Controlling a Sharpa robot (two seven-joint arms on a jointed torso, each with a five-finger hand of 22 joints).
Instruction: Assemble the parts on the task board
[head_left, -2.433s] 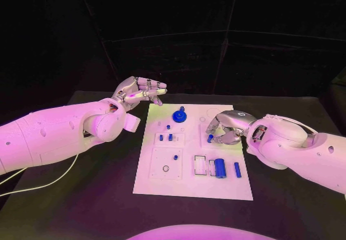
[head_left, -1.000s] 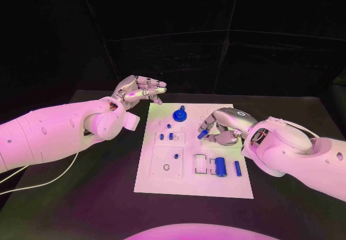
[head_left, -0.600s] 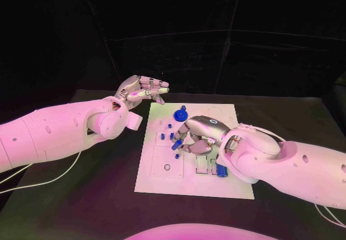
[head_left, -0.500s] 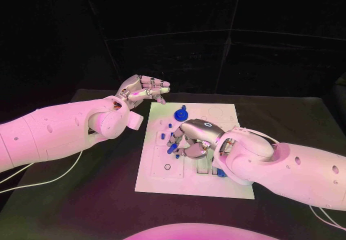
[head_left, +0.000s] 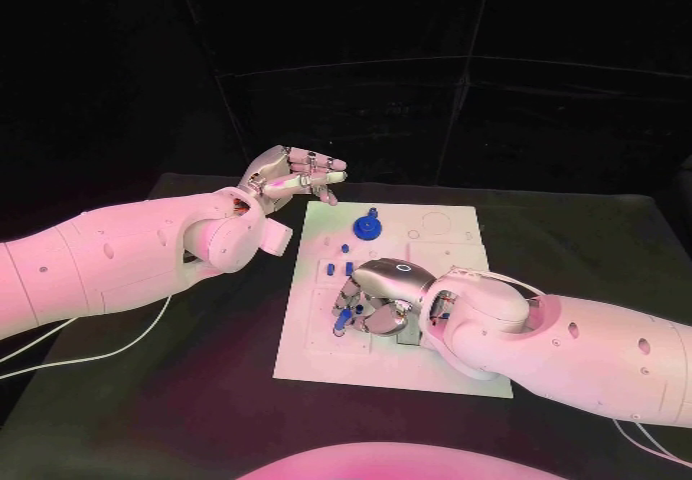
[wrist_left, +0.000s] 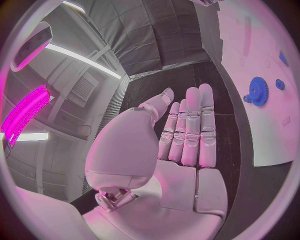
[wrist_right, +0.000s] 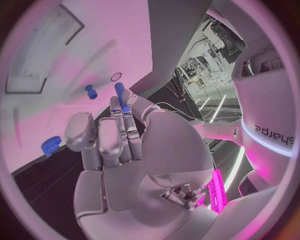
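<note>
A small blue peg (head_left: 340, 321) was pinched in the fingertips of the right hand (head_left: 375, 303), low over the left half of the white task board (head_left: 447, 226), near a round hole (wrist_right: 116, 76). A blue gear (head_left: 369, 227) stood toward the board's far end. The left hand (head_left: 290, 176) hung beyond the board's far-left corner, fingers straight, holding nothing.

White task board (head_left: 315, 330), blue gear (head_left: 371, 228).

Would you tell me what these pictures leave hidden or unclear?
- Head view: the right hand covers the task board slots beneath it.
- Right wrist view: the blue peg is partly hidden by fingers; whether it is seated is unclear.
- Left wrist view: the blue gear is somewhat warped by the lens, though its teeth show.
</note>
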